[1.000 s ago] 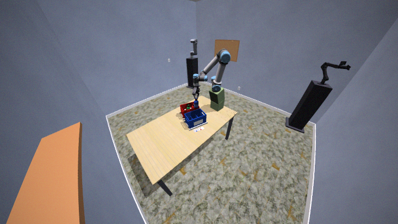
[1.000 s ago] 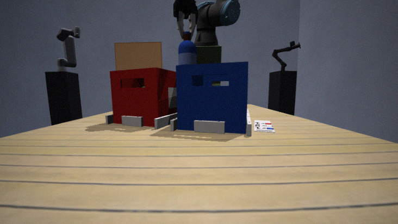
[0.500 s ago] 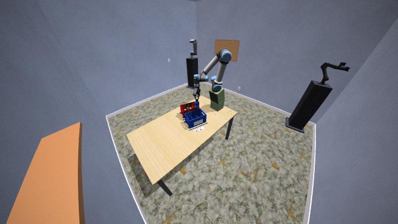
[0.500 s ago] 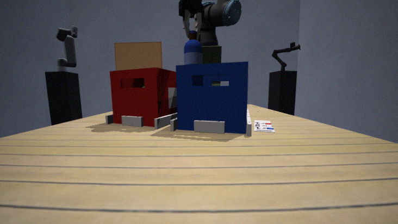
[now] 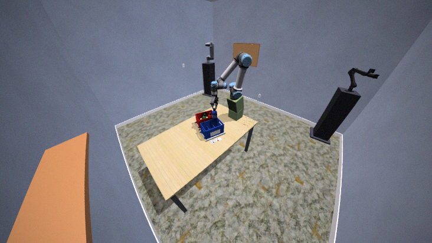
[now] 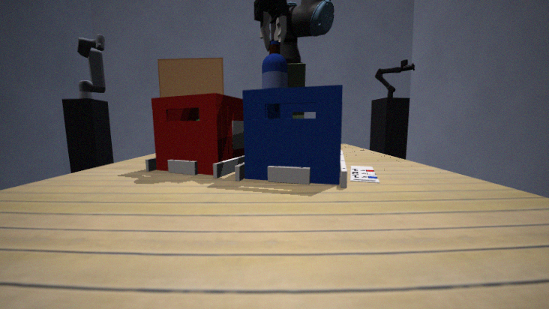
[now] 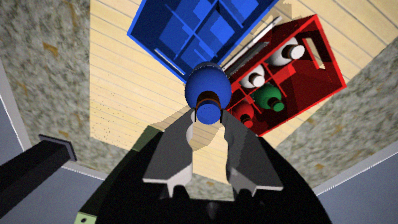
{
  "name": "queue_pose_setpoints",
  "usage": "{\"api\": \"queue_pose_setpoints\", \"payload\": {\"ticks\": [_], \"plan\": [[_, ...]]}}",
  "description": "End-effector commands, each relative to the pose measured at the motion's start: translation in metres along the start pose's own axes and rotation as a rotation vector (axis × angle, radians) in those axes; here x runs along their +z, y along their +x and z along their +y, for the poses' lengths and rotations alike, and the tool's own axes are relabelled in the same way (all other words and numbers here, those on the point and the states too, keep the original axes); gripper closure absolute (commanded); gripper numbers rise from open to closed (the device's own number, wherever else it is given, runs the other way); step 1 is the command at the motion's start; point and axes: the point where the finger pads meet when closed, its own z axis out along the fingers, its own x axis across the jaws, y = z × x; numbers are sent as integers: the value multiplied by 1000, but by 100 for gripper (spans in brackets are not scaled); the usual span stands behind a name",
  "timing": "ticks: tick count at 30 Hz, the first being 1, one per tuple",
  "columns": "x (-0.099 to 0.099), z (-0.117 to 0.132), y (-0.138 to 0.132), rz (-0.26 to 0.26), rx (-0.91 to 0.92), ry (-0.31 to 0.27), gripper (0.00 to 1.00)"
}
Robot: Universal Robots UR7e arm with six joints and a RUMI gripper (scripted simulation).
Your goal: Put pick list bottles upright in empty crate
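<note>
My gripper (image 5: 214, 107) (image 6: 274, 41) (image 7: 207, 109) is shut on the neck of a blue bottle (image 5: 214, 114) (image 6: 274, 65) (image 7: 207, 85) and holds it upright. The bottle hangs over the near-arm end of the blue crate (image 5: 212, 132) (image 6: 292, 145) (image 7: 131, 33); its lower part is hidden in the exterior view. The blue crate's visible compartments hold no bottles. The red crate (image 6: 184, 142) (image 7: 327, 101) holds two white bottles (image 7: 287, 52) (image 7: 252, 77), a green bottle (image 7: 270, 96) and a red bottle (image 7: 244, 114). The pick list (image 5: 215, 140) (image 6: 364, 174) shows red and blue marks; its numbers are too small to read.
Low grey rails (image 6: 289, 174) stand around both crates on the wooden table (image 5: 175, 157) (image 6: 268, 268). The crates stand side by side with a narrow gap. The arm's green base block (image 5: 235, 108) stands at the table's far end.
</note>
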Motion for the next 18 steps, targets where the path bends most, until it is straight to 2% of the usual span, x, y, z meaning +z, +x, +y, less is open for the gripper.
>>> {"api": "queue_pose_setpoints", "payload": {"ticks": [1, 18], "plan": [[0, -7, -6, 2, 0, 0, 100], [0, -28, -27, 2, 0, 0, 100]]}}
